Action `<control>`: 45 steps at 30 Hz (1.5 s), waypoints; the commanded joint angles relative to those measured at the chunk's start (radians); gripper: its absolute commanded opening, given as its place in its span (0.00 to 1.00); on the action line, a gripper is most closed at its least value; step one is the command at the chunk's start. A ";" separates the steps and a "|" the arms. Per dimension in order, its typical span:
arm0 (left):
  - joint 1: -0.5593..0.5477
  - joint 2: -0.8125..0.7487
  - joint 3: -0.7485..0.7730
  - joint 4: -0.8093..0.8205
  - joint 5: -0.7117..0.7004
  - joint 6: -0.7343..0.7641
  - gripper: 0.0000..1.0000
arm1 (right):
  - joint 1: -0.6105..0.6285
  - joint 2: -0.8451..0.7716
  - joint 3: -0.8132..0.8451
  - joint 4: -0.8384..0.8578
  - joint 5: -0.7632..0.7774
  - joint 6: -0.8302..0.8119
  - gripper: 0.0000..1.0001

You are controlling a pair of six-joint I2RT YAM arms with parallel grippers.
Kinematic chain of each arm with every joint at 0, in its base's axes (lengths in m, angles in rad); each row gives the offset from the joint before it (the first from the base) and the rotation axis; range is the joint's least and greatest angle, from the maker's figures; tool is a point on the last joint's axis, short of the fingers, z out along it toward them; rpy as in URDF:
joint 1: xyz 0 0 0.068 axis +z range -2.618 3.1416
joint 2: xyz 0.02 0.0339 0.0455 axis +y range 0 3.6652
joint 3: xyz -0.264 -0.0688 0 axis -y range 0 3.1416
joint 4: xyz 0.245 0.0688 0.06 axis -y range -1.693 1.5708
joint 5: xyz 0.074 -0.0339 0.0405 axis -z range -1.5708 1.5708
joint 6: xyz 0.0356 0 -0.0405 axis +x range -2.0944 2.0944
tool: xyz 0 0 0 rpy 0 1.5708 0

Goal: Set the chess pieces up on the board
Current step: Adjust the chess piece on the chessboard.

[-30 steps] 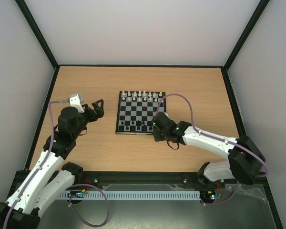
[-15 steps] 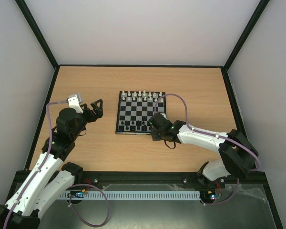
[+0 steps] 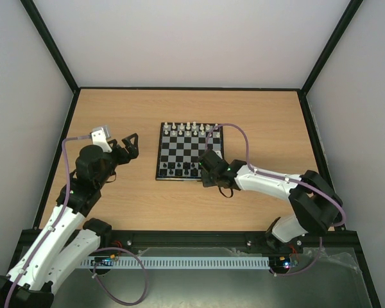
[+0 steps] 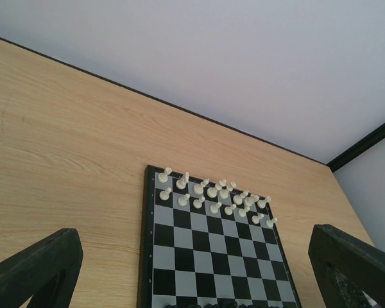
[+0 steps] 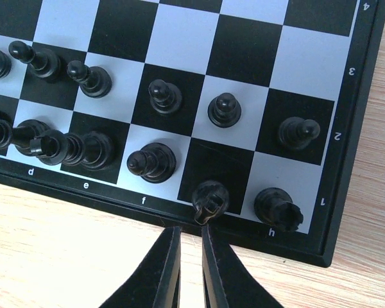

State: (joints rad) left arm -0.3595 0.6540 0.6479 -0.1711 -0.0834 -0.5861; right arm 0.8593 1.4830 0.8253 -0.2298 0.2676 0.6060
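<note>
Near the surface's centre, looks almost finished: small black-and-grey checked chessboard (image 3: 189, 154), tiny black chess figures (image 5: 160, 96) ranked; narrowed right claw (image 5: 191, 228) at black knight (image 5: 210, 197); left claw (image 4: 192, 234) wide.

A robotics laboratory is shown, more exactly a closed test cell. A wooden table (image 3: 269, 122) is surrounded by plain white panels (image 3: 192, 38), which are held in a black metal frame (image 3: 50, 45). Two white and black robot arms, the left arm (image 3: 58, 231) and the right arm (image 3: 269, 183), are bolted side by side at the near edge. A slotted cable duct (image 3: 192, 262) and loose purple cables (image 3: 144, 276) are seen beside their bases, above a grey metal plate (image 3: 212, 289).
</note>
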 commanded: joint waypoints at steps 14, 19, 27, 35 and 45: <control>-0.004 -0.009 -0.005 0.001 -0.015 0.011 1.00 | -0.035 0.053 0.039 -0.001 0.019 -0.029 0.11; -0.003 -0.012 -0.004 -0.001 -0.017 0.011 1.00 | -0.043 0.061 0.042 0.001 0.016 -0.035 0.11; -0.003 -0.012 -0.004 -0.001 -0.015 0.011 0.99 | -0.047 0.053 0.050 -0.011 0.010 -0.040 0.11; -0.003 -0.009 -0.005 0.003 -0.012 0.011 0.99 | -0.047 -0.020 0.059 -0.043 -0.007 -0.047 0.17; -0.003 -0.013 0.007 -0.005 -0.016 0.014 0.99 | -0.047 -0.153 -0.003 -0.112 0.057 -0.022 0.12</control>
State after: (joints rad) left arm -0.3595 0.6518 0.6479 -0.1719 -0.0872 -0.5858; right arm 0.8173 1.3979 0.8585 -0.2630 0.2691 0.5648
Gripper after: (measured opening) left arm 0.995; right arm 0.119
